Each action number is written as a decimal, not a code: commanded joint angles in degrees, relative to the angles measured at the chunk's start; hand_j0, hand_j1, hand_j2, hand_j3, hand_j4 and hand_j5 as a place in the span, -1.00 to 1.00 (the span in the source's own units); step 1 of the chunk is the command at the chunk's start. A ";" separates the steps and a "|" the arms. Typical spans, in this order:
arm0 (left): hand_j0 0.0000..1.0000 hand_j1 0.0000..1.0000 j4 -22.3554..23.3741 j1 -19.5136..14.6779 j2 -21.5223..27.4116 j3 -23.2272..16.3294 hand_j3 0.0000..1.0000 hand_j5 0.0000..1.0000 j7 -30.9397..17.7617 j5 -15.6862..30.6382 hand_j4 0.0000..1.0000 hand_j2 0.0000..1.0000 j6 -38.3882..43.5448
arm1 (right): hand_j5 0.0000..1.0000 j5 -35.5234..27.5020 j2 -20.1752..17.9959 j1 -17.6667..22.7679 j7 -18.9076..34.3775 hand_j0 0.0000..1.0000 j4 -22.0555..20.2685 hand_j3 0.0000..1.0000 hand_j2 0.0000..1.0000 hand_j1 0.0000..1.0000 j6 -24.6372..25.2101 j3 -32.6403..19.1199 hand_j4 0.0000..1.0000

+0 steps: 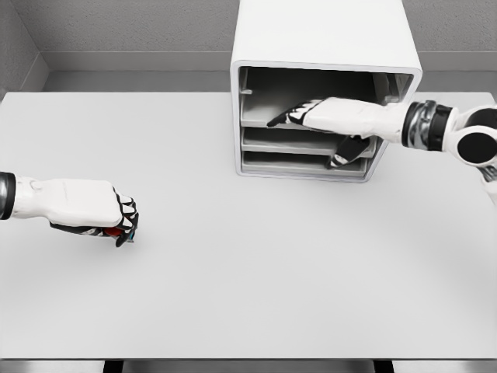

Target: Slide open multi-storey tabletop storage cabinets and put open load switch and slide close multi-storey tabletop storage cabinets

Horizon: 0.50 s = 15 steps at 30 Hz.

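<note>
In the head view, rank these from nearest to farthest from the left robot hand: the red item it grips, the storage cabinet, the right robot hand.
1. Red item: inside the left robot hand itself.
2. Storage cabinet: back right of the table.
3. Right robot hand: reaching into the cabinet's open front, farther right.

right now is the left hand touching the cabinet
Apart. The head view shows the left hand low on the table, with a wide stretch of bare surface between it and the cabinet.

Right hand (311, 115) across cabinet (326, 47) mouth; table (256, 295) between hands bare
</note>
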 commanded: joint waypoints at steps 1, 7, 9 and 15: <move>-0.22 -0.22 0.00 0.00 0.06 0.04 -0.22 -0.22 0.00 0.35 -0.22 -0.22 0.15 | 1.00 -0.10 -0.72 0.00 -0.03 1.00 -2.23 1.00 1.00 1.00 -0.22 0.45 1.00; -0.22 -0.22 0.00 -0.09 0.06 0.04 -0.22 -0.22 0.00 0.35 -0.22 -0.22 0.15 | 1.00 -0.19 -1.86 0.70 -0.03 1.00 -3.99 1.00 1.00 1.00 -2.24 0.27 1.00; -0.22 -0.22 0.00 -0.09 0.41 0.04 -0.22 -0.22 0.00 0.35 -0.22 -0.22 0.15 | 1.00 -0.19 -1.95 0.97 -0.03 1.00 -4.43 1.00 1.00 1.00 -3.29 0.27 1.00; -0.22 -0.22 0.00 -0.09 0.41 0.04 -0.22 -0.22 0.00 0.35 -0.22 -0.22 0.15 | 1.00 -0.19 -2.30 1.32 -0.03 1.00 -5.40 1.00 1.00 1.00 -5.14 -0.08 1.00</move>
